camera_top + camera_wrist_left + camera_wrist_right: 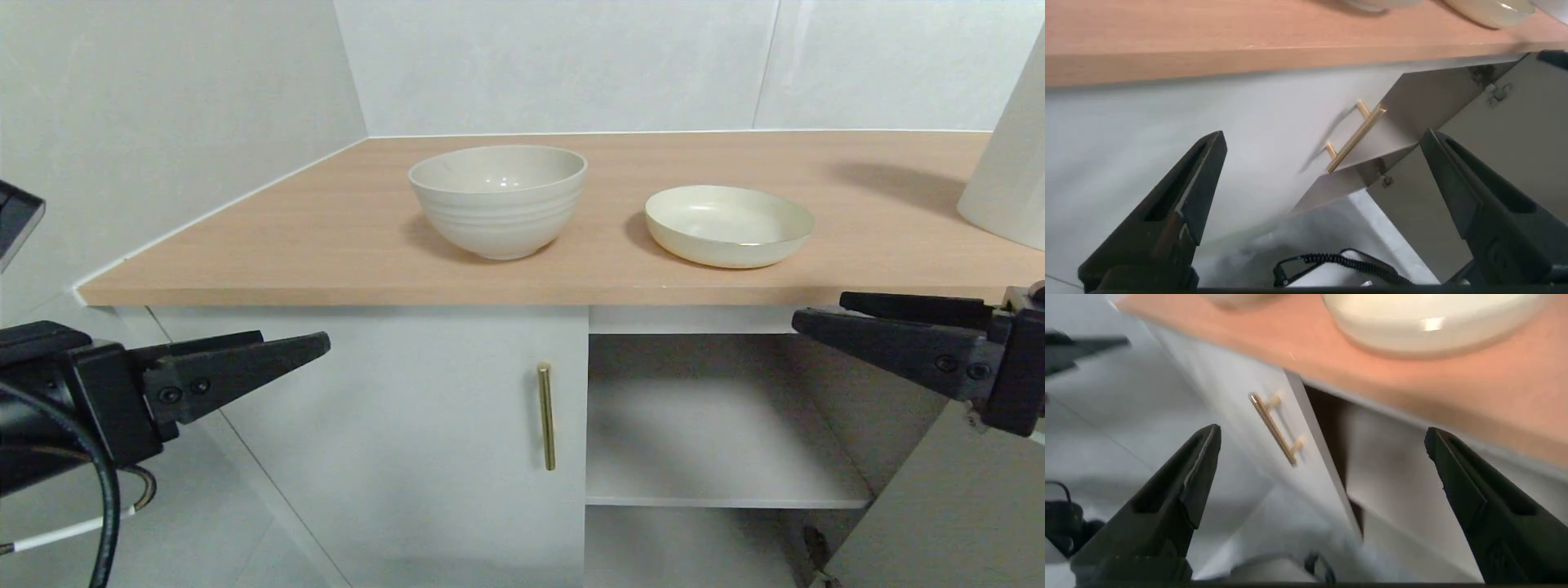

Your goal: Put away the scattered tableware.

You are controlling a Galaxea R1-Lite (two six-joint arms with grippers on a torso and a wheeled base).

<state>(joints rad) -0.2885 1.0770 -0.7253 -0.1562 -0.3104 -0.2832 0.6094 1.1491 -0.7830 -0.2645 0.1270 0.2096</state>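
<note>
1. Cabinet (pixel 457 425) under the countertop (pixel 326 253): left door shut, right compartment open.
2. Ribbed bowl (pixel 498 200) sits on the countertop, just glaze inside.
3. Shallow dish (pixel 729 224) on the countertop too, apparently holding nothing.
4. Below the countertop, wrist views reveal left gripper (pixel 1323 140) and right gripper (pixel 1323 433) both spread wide.

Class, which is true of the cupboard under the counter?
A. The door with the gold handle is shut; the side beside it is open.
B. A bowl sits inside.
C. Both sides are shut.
A: the door with the gold handle is shut, and the shelf shows in the open side beside it.
</note>
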